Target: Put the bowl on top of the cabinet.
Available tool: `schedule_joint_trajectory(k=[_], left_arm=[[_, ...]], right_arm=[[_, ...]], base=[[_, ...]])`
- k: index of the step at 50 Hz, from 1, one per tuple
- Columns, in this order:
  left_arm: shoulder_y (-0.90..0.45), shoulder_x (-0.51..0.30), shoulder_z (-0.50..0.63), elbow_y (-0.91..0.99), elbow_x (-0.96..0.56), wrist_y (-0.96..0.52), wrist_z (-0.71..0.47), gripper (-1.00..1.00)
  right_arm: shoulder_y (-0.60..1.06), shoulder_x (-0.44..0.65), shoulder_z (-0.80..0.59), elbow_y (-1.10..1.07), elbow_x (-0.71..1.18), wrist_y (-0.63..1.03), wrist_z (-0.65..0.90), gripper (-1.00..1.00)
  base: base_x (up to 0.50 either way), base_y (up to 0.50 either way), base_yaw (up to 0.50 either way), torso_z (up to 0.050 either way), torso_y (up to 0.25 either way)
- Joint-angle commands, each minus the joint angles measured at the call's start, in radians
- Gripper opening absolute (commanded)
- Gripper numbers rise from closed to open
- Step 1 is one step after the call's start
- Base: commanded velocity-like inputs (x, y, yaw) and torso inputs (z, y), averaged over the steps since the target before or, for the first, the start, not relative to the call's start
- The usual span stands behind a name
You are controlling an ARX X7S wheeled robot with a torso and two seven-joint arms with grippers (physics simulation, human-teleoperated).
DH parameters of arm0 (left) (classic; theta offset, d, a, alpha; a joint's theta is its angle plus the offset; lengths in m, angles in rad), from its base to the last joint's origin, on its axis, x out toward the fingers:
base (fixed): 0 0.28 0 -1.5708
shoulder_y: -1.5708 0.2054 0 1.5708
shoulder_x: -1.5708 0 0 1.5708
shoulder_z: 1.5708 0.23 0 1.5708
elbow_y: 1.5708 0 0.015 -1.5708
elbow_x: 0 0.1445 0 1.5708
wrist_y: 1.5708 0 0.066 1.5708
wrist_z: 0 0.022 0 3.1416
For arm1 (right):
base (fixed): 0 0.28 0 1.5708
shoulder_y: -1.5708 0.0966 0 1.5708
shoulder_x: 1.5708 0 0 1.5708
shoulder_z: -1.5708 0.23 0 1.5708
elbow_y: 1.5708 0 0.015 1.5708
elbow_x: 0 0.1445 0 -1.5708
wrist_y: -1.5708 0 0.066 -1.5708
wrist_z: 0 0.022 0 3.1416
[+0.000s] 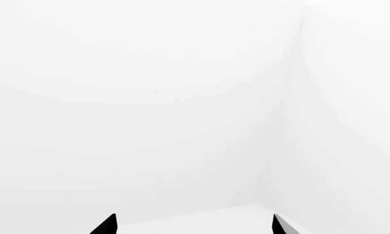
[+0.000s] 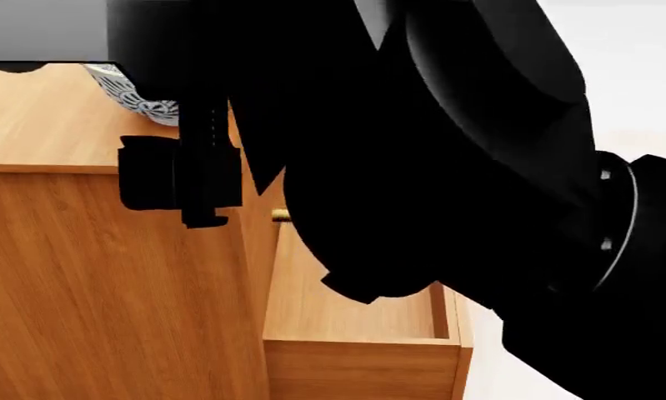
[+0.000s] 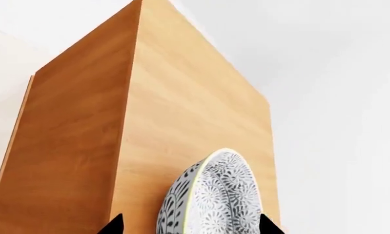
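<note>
The bowl (image 3: 211, 200), white with a dense dark leaf pattern and a pale rim, rests on the flat top of the orange-brown cabinet (image 3: 181, 97). My right gripper (image 3: 191, 226) is open, with the bowl between its two spread fingertips; the fingertip (image 3: 116, 225) on the cabinet's side stands apart from the bowl's wall. In the head view only a patch of the bowl (image 2: 142, 100) shows on the cabinet top (image 2: 43, 117), under my right arm. My left gripper (image 1: 193, 224) is open and holds nothing, facing bare white walls.
My right arm (image 2: 444, 150) fills most of the head view. Below it one cabinet drawer (image 2: 355, 317) stands pulled out, with a brass handle (image 2: 279, 216) just visible. White floor shows to the right of the cabinet.
</note>
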Motion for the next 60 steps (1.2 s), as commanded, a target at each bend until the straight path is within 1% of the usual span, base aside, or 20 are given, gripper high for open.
schedule_joint_trajectory(k=[1,18,21,25,26,28,29,33,34,35,36,38,40,42,43,44,48,50,54,60], left_arm=[[0.001,-0.001,0.001,0.000,0.000,0.001,-0.001,1.00],[0.000,-0.003,0.008,0.001,0.002,0.001,-0.003,1.00],[0.001,-0.003,0.008,0.003,0.001,0.000,-0.005,1.00],[0.001,-0.003,0.009,0.002,0.001,0.001,-0.004,1.00],[0.001,-0.003,0.009,0.002,0.001,0.001,-0.004,1.00],[0.001,-0.004,0.009,0.001,0.001,0.002,-0.004,1.00],[0.002,-0.003,0.009,0.001,0.001,0.002,-0.004,1.00],[0.002,-0.004,0.009,0.000,0.000,0.002,-0.003,1.00],[0.002,-0.004,0.010,0.000,0.000,0.003,-0.003,1.00],[0.002,-0.004,0.010,0.000,0.000,0.003,-0.003,1.00],[0.001,-0.004,0.010,-0.001,0.000,0.003,-0.003,1.00],[0.002,-0.004,0.010,-0.001,0.001,0.004,-0.003,1.00],[0.001,-0.004,0.010,-0.002,0.001,0.005,-0.003,1.00],[0.001,-0.004,0.011,-0.003,0.002,0.006,-0.003,1.00],[0.000,-0.004,0.011,-0.004,0.002,0.007,-0.003,1.00],[0.000,-0.005,0.011,-0.005,0.003,0.007,-0.003,1.00],[0.000,-0.005,0.011,-0.006,0.002,0.008,-0.003,1.00],[0.001,-0.005,0.011,-0.003,0.002,0.007,-0.004,1.00],[0.003,-0.006,0.011,0.001,0.001,0.006,-0.005,1.00],[0.006,-0.007,0.010,0.005,-0.001,0.005,-0.006,1.00]], right_arm=[[0.004,0.041,0.139,-0.140,0.069,0.032,0.011,1.00],[-0.107,0.161,0.427,-0.527,0.225,0.226,0.058,1.00],[-0.138,0.174,0.511,-0.623,0.269,0.289,0.071,1.00],[-0.162,0.183,0.587,-0.712,0.307,0.352,0.082,1.00],[-0.175,0.180,0.633,-0.754,0.327,0.386,0.088,1.00],[-0.180,0.173,0.677,-0.790,0.348,0.426,0.091,1.00],[-0.186,0.161,0.733,-0.830,0.371,0.475,0.094,1.00],[-0.196,0.134,0.869,-0.931,0.423,0.607,0.098,1.00],[-0.208,0.133,0.932,-0.960,0.472,0.647,0.114,1.00],[-0.204,0.139,0.941,-0.957,0.509,0.647,0.139,1.00],[-0.250,0.179,1.034,-0.972,0.658,0.648,0.238,1.00],[-0.250,0.225,1.106,-0.952,0.921,0.648,0.431,1.00],[-0.316,0.294,1.215,-0.946,1.221,0.645,0.661,1.00],[-0.364,0.349,1.259,-0.925,1.424,0.615,0.839,1.00],[-0.383,0.373,1.267,-0.921,1.486,0.593,0.902,1.00],[-0.446,0.414,1.295,-0.930,1.559,0.557,0.974,1.00],[-0.567,0.484,1.356,-0.959,1.669,0.488,1.083,1.00],[-0.661,0.500,1.428,-0.987,1.724,0.472,1.127,1.00],[-0.739,0.465,1.558,-0.988,1.859,0.527,1.225,1.00],[-0.822,0.404,1.685,-0.986,2.010,0.597,1.351,1.00]], base=[[0.00,0.00,0.00,0.000,0.000],[0.00,0.00,0.00,0.000,0.000],[0.00,0.00,0.00,0.000,0.000],[0.00,0.00,0.00,0.000,0.000],[0.00,0.00,0.00,0.000,0.000],[0.00,0.00,0.00,0.000,0.000],[0.00,0.00,0.00,0.000,0.000],[0.00,0.00,0.00,0.000,0.000],[0.00,0.00,0.00,0.000,0.000],[0.00,0.00,0.00,0.000,0.000],[0.00,0.00,0.00,0.000,0.000],[0.00,0.00,0.00,0.000,0.000],[0.00,0.00,0.00,0.000,0.000],[0.00,0.00,0.00,0.000,0.000],[0.00,0.00,0.00,0.000,0.000],[0.00,0.00,0.00,0.000,0.000],[0.00,0.00,0.00,0.000,0.000],[0.00,0.00,0.00,0.000,0.000],[0.00,0.00,0.00,0.000,0.000],[0.00,0.00,0.00,0.000,0.000]])
